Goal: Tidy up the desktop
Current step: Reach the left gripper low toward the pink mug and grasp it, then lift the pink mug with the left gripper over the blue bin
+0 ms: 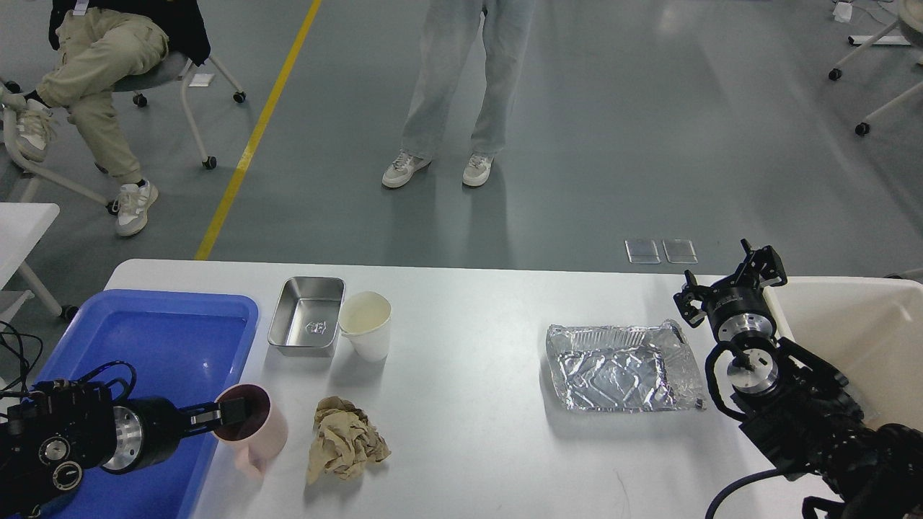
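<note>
The white desktop (469, 346) holds a pink mug (261, 437), a crumpled brown paper ball (345, 440), a white paper cup (365, 326), a small steel tin (308, 316) and a crinkled foil tray (621, 366). My left gripper (229, 414) reaches in from the left over the blue tray, and its tip sits in the mug's mouth by the left rim. It is seen side-on, so its fingers cannot be told apart. My right gripper (730, 282) hovers just right of the foil tray's far corner, open and holding nothing.
A blue plastic tray (144, 339) lies at the desktop's left end. A cream-white bin (858, 339) stands off the right end, close beside my right arm. Beyond the far edge one person stands (461, 79) and another sits on a wheeled chair (101, 65).
</note>
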You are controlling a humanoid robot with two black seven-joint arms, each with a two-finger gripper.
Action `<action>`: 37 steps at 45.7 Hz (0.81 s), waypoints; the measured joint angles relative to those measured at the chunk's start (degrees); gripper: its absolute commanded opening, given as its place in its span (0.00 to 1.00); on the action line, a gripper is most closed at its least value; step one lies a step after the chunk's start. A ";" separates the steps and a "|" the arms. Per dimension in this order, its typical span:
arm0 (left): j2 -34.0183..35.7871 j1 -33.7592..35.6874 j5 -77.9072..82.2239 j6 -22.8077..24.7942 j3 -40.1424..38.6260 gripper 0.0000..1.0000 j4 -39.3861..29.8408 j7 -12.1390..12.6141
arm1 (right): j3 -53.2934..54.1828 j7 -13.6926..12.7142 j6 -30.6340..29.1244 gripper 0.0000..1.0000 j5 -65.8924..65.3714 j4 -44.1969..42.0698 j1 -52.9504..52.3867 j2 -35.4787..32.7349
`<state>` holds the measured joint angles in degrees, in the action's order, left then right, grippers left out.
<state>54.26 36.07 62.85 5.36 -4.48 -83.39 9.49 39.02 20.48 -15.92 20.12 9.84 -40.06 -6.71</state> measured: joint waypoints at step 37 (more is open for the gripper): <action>0.66 2.54 0.16 6.86 1.59 0.00 0.15 3.43 | 0.09 -0.09 0.01 1.00 0.00 -0.09 0.13 -0.69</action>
<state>54.92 38.61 63.01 12.22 -2.89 -83.24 12.93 39.11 20.39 -15.90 20.12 9.75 -39.93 -7.39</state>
